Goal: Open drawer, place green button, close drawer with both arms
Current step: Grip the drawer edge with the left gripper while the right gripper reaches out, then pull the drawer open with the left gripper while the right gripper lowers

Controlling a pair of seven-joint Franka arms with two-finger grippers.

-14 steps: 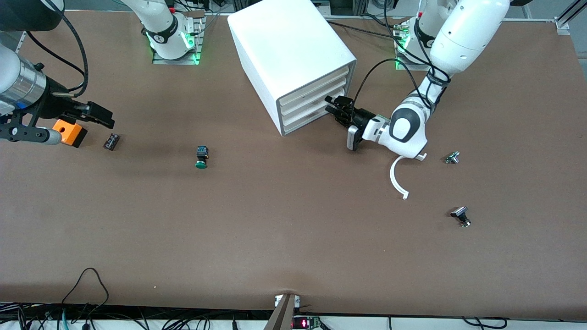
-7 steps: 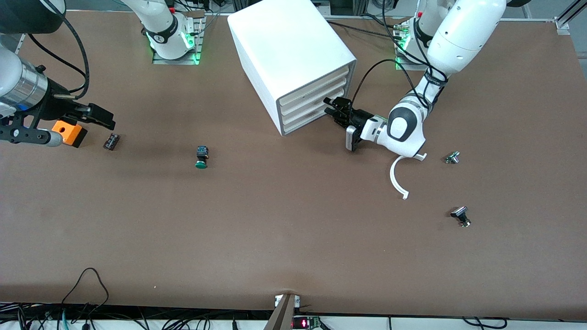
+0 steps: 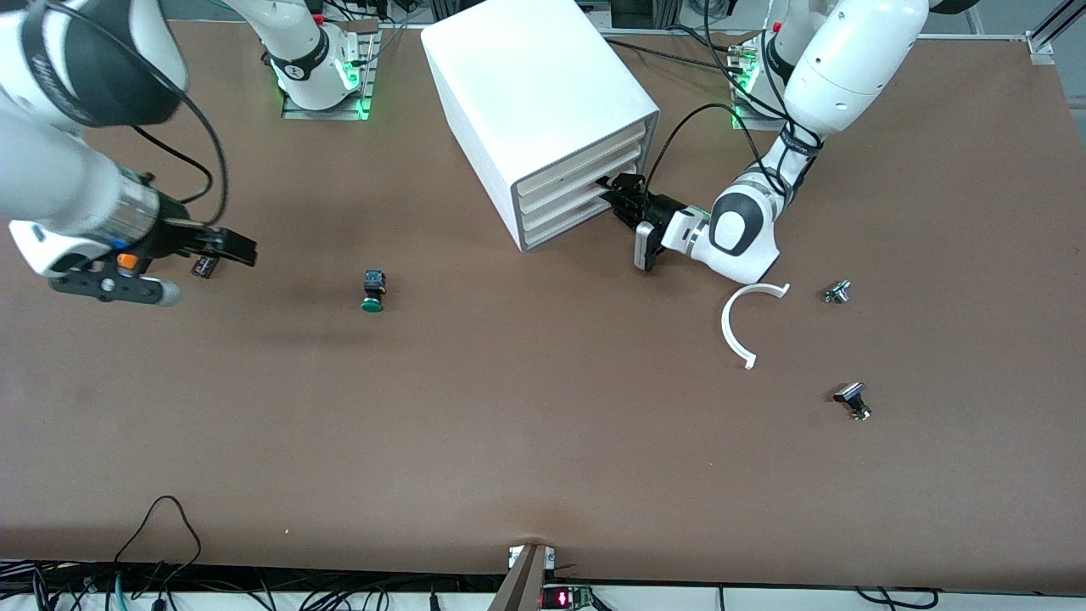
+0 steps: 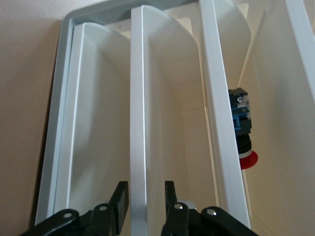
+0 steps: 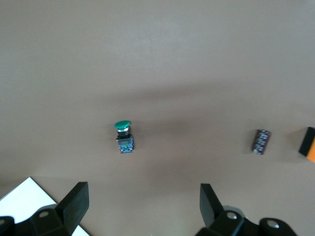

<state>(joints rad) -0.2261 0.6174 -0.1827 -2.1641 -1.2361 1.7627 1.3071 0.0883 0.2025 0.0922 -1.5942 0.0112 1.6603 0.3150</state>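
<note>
1. Left jaws are at the cabinet (image 3: 526,85) front, apart, straddling a drawer lip (image 4: 139,147) without touching it. It looks like the second-lowest drawer (image 3: 564,221), but I cannot confirm that.
2. Advice: close squarely on the lip and pull straight out along the drawer's line. A skewed pull could jam the drawer or drag the cabinet.
3. Button (image 3: 372,290) lies on the tabletop (image 3: 543,441) at the cabinet's 8 o'clock.
4. Right jaws are wide apart over the tabletop at the button's 9 o'clock, empty.
5. White arc (image 3: 731,327) lies at the cabinet's 4 o'clock, near the left arm (image 3: 738,233). It may be in the way of the pull.

Left hand (image 3: 618,199) low and level, fingers (image 4: 119,200) slightly parted; right hand (image 3: 229,248) raised, fingers wide apart.
</note>
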